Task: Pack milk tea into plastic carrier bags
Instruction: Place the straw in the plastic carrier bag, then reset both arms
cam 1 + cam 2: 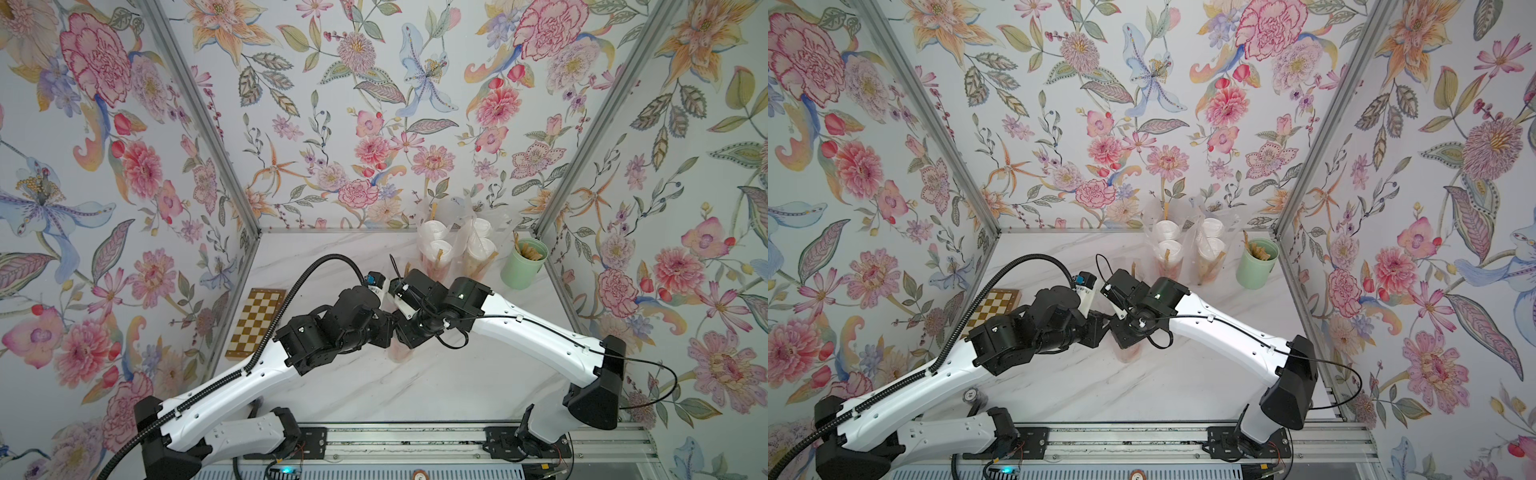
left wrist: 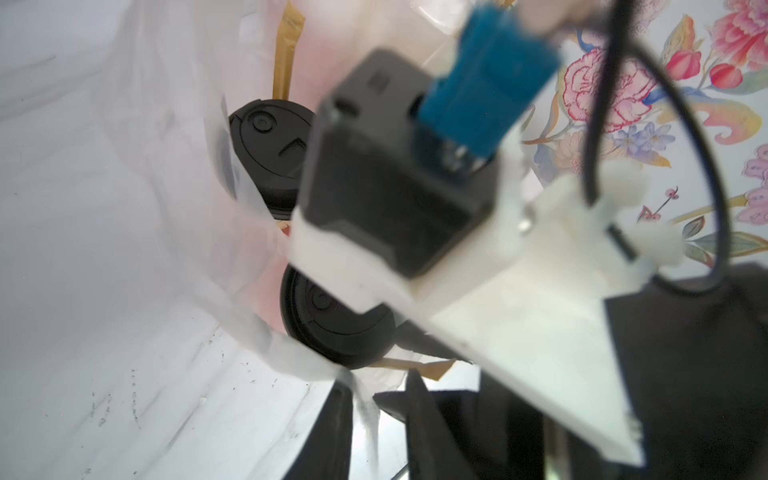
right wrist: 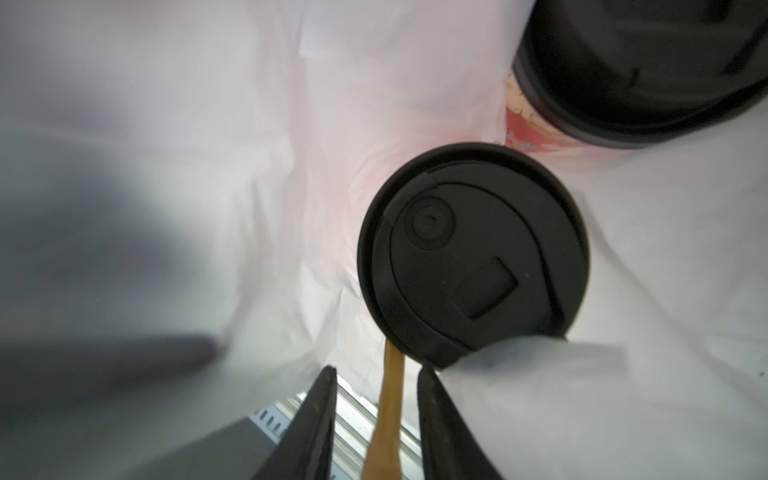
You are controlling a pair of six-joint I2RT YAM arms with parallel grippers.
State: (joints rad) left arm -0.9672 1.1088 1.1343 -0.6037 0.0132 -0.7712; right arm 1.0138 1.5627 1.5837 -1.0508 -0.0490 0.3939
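Note:
Two black-lidded milk tea cups [image 3: 469, 253] [image 3: 644, 62] stand one behind the other inside a thin plastic carrier bag [image 3: 249, 124] at the table's middle. The same lids [image 2: 270, 145] [image 2: 332, 328] show in the left wrist view, partly behind the right arm's camera block. Both wrists meet above this bag [image 1: 401, 349]. My left gripper [image 2: 376, 415] is open, and a strand of the bag's plastic runs loose between its fingers. My right gripper [image 3: 374, 399] is open too; a brown stick [image 3: 388, 415] passes between its fingers with a gap on each side.
Two more carrier bags [image 1: 436, 253] [image 1: 478, 249] holding white-lidded cups and brown sticks stand at the back right in both top views. A mint-green cup of brown sticks [image 1: 523, 262] is beside them. A chessboard [image 1: 257, 322] lies at the left wall.

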